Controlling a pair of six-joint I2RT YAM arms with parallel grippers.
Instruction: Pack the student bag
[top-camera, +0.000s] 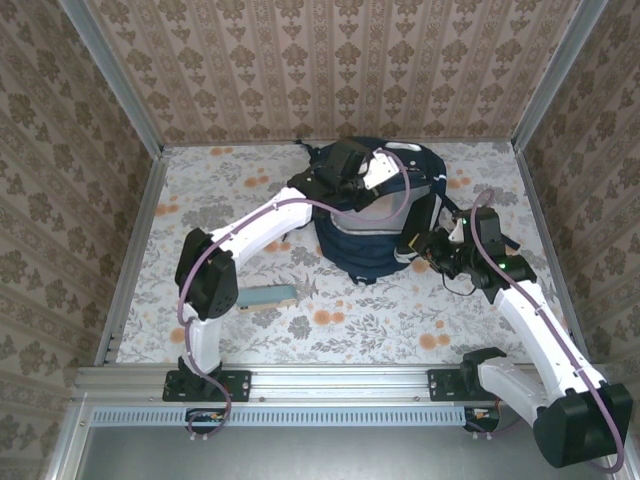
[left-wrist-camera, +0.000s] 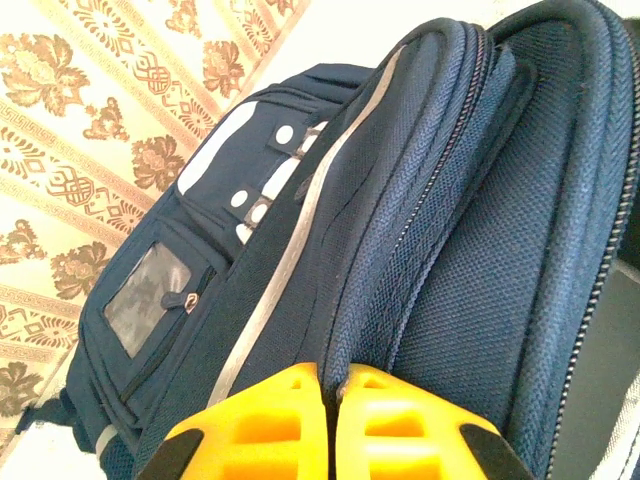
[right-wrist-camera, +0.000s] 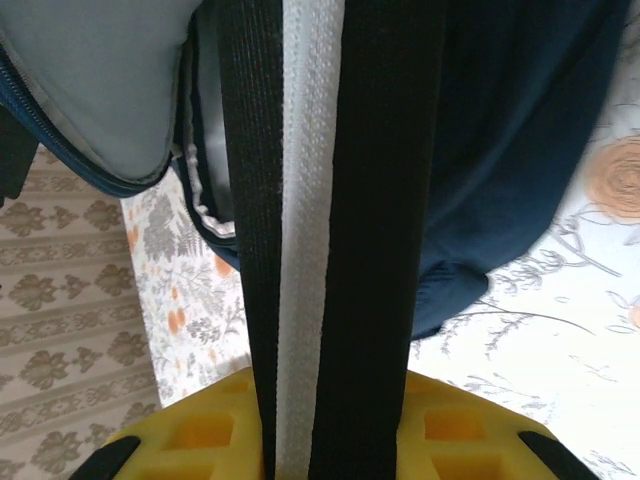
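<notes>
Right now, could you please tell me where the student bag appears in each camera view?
Top external: student bag, far centre of the table.
Left wrist: student bag, centre and right.
Right wrist: student bag, top and upper right.
Shared landmark: patterned wallpaper.

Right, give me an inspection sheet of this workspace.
Surface: floral tablecloth, lying flat.
Job's things: student bag at the far middle, open, pale lining showing.
Clutter: one flat teal item beside the left arm.
Grippers: left gripper shut at the bag's top seam; right gripper shut on a black case.
Cables: purple cables loop along both arms.
Surroundings: wallpaper walls on three sides; metal rail at the near edge.
</notes>
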